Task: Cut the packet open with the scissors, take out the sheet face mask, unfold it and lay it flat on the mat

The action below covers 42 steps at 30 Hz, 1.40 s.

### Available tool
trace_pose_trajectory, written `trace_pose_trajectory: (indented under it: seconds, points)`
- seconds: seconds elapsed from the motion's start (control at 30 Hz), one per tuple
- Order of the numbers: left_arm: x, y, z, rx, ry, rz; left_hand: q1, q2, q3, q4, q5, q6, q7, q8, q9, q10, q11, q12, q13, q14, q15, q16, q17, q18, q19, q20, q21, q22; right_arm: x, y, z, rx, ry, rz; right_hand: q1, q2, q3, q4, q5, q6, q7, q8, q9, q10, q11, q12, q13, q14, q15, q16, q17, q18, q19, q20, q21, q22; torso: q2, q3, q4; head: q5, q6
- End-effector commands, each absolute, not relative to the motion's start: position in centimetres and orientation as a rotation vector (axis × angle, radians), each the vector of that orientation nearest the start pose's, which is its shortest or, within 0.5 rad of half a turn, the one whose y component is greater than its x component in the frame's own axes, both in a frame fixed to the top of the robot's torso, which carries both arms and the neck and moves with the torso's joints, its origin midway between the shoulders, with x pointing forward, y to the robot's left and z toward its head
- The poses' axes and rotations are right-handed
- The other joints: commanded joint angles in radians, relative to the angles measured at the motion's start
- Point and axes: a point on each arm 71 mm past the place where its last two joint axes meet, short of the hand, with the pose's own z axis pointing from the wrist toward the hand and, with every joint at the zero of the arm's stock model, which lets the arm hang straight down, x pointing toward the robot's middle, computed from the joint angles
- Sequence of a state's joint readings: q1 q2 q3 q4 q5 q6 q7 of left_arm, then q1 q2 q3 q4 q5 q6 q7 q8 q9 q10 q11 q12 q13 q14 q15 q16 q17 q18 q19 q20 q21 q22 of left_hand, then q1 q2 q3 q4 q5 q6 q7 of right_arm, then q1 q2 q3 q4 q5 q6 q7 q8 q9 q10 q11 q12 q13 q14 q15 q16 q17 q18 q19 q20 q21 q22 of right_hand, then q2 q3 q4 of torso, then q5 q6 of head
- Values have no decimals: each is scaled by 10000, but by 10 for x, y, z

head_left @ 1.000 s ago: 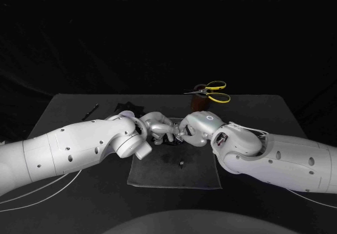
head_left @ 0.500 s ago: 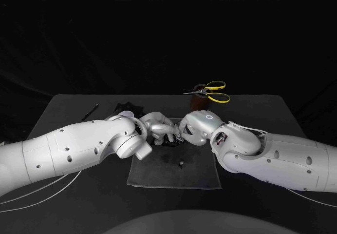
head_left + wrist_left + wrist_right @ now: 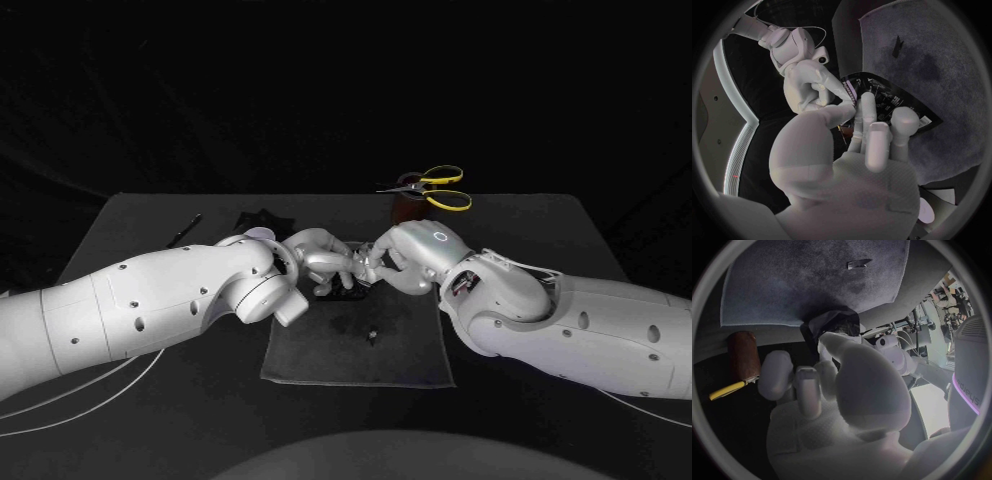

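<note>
One black worktop [image 3: 144, 220] carries a dark grey rectangular fabric mat [image 3: 361, 365]. Above the mat's far edge we see the left hand [image 3: 320, 262] and the right hand [image 3: 392, 260] meet, each pinching the black printed foil packet [image 3: 879, 97] held between them. Behind them, yellow-handled scissors [image 3: 436, 186] rest on a brown cylindrical holder [image 3: 411, 212]. A small dark scrap [image 3: 374, 334] lies on the mat.

Robot lab: black table [image 3: 555, 228], black backdrop [image 3: 346, 90].
</note>
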<state>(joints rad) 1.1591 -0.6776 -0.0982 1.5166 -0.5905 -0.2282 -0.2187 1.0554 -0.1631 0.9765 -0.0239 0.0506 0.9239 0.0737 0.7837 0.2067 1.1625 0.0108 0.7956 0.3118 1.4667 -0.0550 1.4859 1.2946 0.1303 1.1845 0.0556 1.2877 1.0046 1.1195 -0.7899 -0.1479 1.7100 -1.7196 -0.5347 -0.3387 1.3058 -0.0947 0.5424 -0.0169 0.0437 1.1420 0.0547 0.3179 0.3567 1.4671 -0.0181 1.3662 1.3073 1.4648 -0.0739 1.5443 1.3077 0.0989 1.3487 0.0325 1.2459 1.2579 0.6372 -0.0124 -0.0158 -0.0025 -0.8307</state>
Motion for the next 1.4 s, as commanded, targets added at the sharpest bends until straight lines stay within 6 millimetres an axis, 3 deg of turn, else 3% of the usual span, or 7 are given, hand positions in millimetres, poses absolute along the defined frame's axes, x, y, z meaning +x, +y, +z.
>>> trace_pose_trajectory:
  seconds: [0.03,0.43,0.63,0.73,0.97,1.13,1.4]
  points:
    - [459,128,-247,-6584,21663,-10503,-14,101,654,-652,48,80,-3,35,586,103,-113,23,16,254,-44,8,6,-71,53,-23,64,7,409,-133,-213,-2134,14678,7135,-73,55,73,-10,48,-26,-36,191,529,421,-55,59,1333,933,-72,45,2035,-123,60,0,59,22,-13,3,-18,8,3]
    - [462,126,-249,-6559,21723,-10432,-14,101,654,-652,48,80,-3,35,586,103,-113,23,16,254,-44,8,6,-71,53,-23,64,7,396,-137,-197,-1678,14171,7775,-104,30,163,-20,48,-80,-45,293,643,433,-64,78,1356,940,-81,56,2066,-139,100,-12,118,92,0,-6,-8,55,-2]
    - [462,124,-249,-6530,21738,-10475,-14,101,654,-652,48,80,-3,35,586,103,-113,23,16,254,-44,8,6,-71,53,-23,64,7,399,-136,-200,-1718,14897,7576,-230,17,250,64,46,-313,-12,339,763,255,-35,-423,1057,881,-62,-44,1810,-70,-105,-6,-171,-159,-18,-21,-9,60,7]
    - [462,123,-248,-6517,21742,-10513,-14,101,654,-652,48,80,-3,35,586,103,-113,23,16,254,-44,8,6,-71,53,-23,64,7,402,-135,-203,-1755,15221,7442,-320,-168,163,70,45,-820,116,174,784,66,63,-906,771,830,3,-134,1600,-28,-258,29,-386,-332,-10,-26,-2,55,9]
    - [460,121,-248,-6500,21760,-10596,-41,112,670,-662,45,78,0,31,592,100,-111,23,20,252,-43,4,3,-66,34,-24,56,-16,411,-132,-213,-1953,16053,6882,-576,-560,-114,202,47,-1760,648,-574,471,-225,502,-1402,518,774,366,-242,1370,9,-485,287,-724,-575,-6,-31,7,41,10]
    - [463,123,-250,-6739,21765,-10515,-124,163,706,-653,30,51,15,14,603,58,-93,9,28,173,-28,-73,-206,-17,-155,-18,-67,-254,417,-132,-221,-2211,16629,6366,-601,-730,-216,211,47,-1833,725,-729,385,-343,579,-1592,413,765,442,-260,1335,38,-554,376,-834,-650,-3,-23,3,60,-4]
    - [469,126,-258,-7473,21614,-10219,-251,414,530,-550,-5,-212,78,-58,669,-283,-12,-16,94,-170,47,-404,-1033,101,-666,19,-419,-822,418,-127,-229,-2520,17052,6199,-572,-777,-256,201,51,-1745,716,-739,368,-354,582,-1580,421,771,456,-251,1362,51,-564,412,-858,-658,2,-7,-12,42,-40]
